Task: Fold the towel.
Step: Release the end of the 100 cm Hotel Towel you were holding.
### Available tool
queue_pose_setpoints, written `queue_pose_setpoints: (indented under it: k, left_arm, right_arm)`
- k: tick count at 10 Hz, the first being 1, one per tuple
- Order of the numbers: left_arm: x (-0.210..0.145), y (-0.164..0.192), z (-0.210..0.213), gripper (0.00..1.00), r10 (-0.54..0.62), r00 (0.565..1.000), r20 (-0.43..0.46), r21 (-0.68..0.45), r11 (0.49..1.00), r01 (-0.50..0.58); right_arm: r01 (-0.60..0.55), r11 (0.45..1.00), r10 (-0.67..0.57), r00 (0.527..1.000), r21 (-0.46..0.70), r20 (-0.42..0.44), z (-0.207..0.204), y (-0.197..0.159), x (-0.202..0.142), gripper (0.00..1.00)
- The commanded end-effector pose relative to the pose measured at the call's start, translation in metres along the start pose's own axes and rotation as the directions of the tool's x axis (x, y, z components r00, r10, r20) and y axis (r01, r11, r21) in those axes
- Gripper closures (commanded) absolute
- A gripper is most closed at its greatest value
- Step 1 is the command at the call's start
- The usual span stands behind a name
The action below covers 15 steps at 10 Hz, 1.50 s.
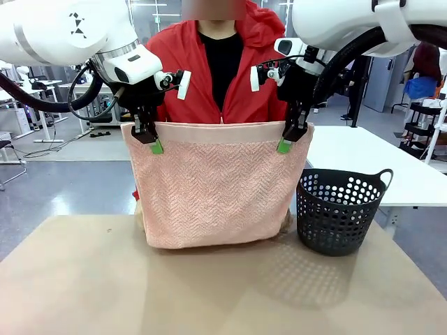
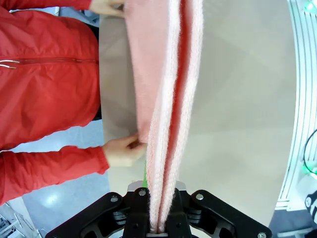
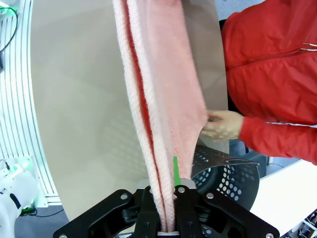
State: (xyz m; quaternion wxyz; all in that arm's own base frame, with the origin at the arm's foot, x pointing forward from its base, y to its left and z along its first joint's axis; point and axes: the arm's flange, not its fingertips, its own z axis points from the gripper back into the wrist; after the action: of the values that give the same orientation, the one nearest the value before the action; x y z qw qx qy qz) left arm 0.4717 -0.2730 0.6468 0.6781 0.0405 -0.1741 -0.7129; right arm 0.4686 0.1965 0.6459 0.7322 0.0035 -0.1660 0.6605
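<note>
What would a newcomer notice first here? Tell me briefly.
The salmon-pink towel hangs doubled like a curtain over the table, its top corners clamped in the robot's left hand and right hand. Behind it a red jacket fills the far side, and the person's hand pinches the towel's far layer. A black perforated basket sits just right of the towel.

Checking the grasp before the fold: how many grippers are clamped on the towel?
2. The left gripper pinches the towel's upper corner on the robot's left, and the right gripper pinches the upper corner on its right. The towel hangs between them.
</note>
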Motion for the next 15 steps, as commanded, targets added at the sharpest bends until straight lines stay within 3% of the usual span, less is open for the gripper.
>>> queue_pose_setpoints:
  k: [1, 15]
  left_arm:
    - [-0.0016, 0.0008, 0.0017, 1.0, -0.02, 1.0, -0.007, 0.006, 1.0, 0.02]
    - [-0.0016, 0.0008, 0.0017, 1.0, -0.02, 1.0, -0.007, 0.006, 1.0, 0.02]
  right_arm:
    - [0.001, 1.0, -0.001, 1.0, -0.004, 0.002, 0.0023, 0.0002, -0.0009, 1.0]
    - [0.001, 1.0, -0.001, 1.0, -0.004, 0.002, 0.0023, 0.0002, -0.0009, 1.0]
